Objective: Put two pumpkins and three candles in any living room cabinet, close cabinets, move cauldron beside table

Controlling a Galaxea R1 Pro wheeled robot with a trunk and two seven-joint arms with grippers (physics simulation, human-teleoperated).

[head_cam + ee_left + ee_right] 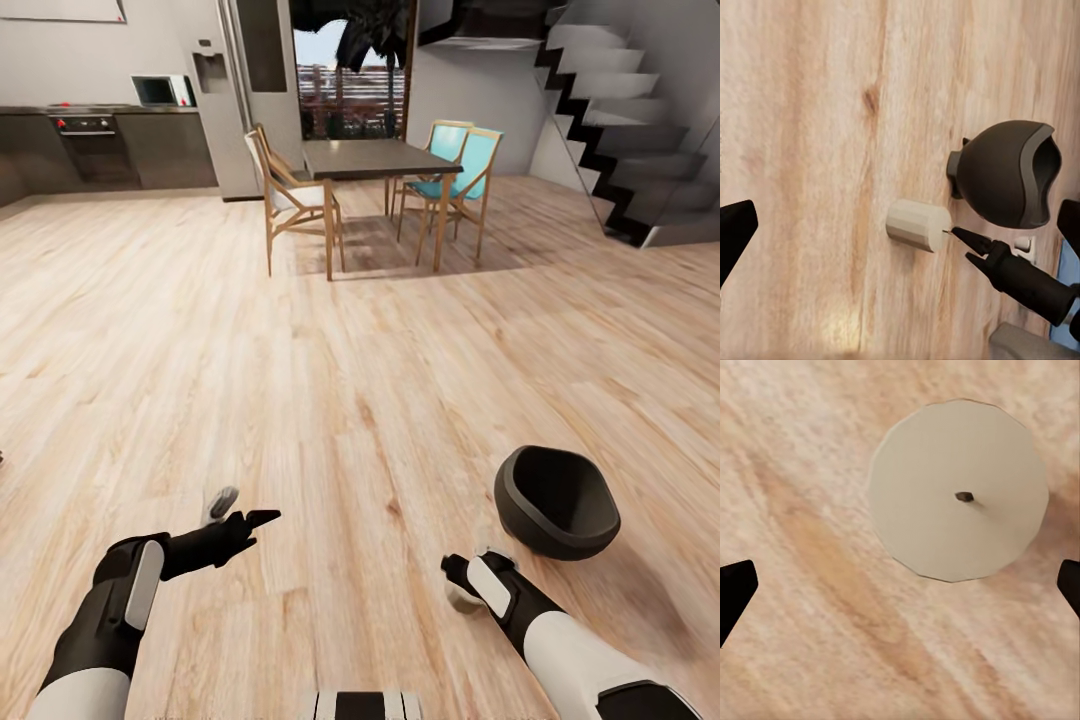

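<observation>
A stubby beige candle [958, 489] stands on the wooden floor, its wick facing up at my right gripper [462, 588], which hangs open right above it; the dark fingertips [735, 592] flank it without touching. In the head view the candle [464, 600] peeks out under that gripper. The black cauldron [555, 500] stands upright just beyond the candle. My left gripper [243, 512] is open and empty, low over the floor, pointing toward the candle [917, 225] and cauldron [1009, 174]. The pumpkins, cabinet and coffee table are out of view.
A dark-topped dining table [375, 158] with wooden and teal chairs stands ahead, kitchen units [110, 145] at the back left, stairs [620, 150] at the right. Bare wooden floor [300, 350] stretches between me and them.
</observation>
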